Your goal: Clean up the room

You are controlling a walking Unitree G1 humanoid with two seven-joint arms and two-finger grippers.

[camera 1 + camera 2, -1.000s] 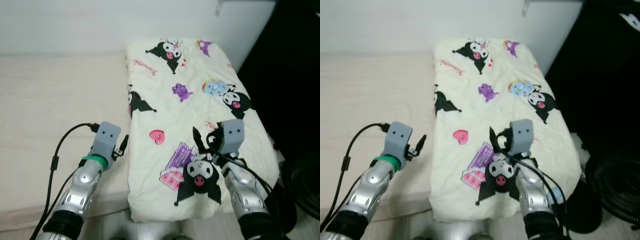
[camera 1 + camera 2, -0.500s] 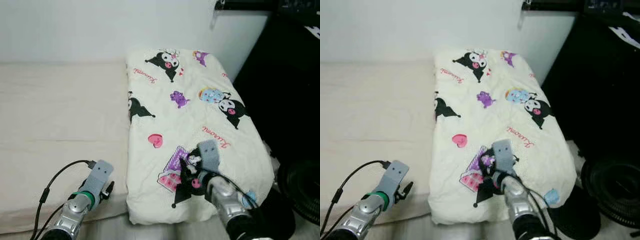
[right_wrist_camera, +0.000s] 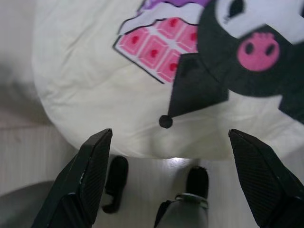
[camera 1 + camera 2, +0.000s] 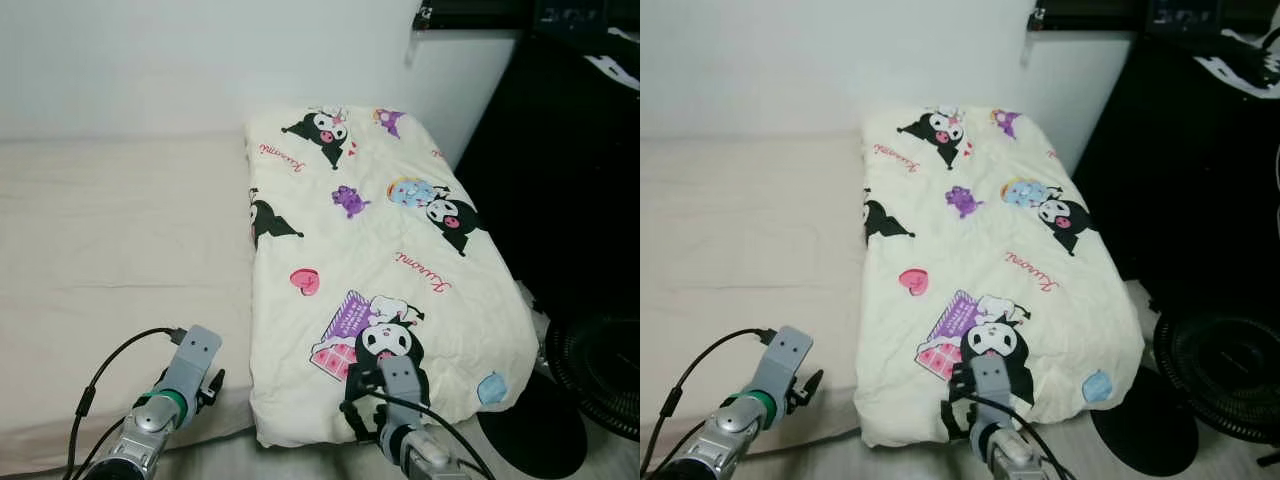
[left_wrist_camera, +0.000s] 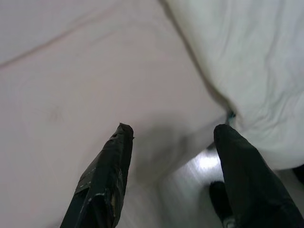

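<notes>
A cream blanket (image 4: 370, 250) printed with black-and-pink cartoon figures lies folded on the right part of a bed with a beige sheet (image 4: 120, 250). It hangs a little over the bed's near edge. My left gripper (image 4: 211, 386) hovers low over the sheet's near edge, just left of the blanket, open with nothing between its fingers (image 5: 114, 156). My right gripper (image 4: 362, 415) is at the blanket's near edge. In the right wrist view it (image 3: 171, 133) is spread wide and empty above the blanket's edge (image 3: 142, 85).
A dark cabinet (image 4: 560, 150) stands to the right of the bed. A black fan (image 4: 600, 385) with a round base (image 4: 530, 440) sits on the floor beside it. A white wall (image 4: 150, 60) runs behind the bed. Pale floor (image 3: 38, 156) shows below the blanket's edge.
The view has pulled back and up. Both arms have sunk towards me. The right gripper has drawn back from on top of the blanket to its near edge.
</notes>
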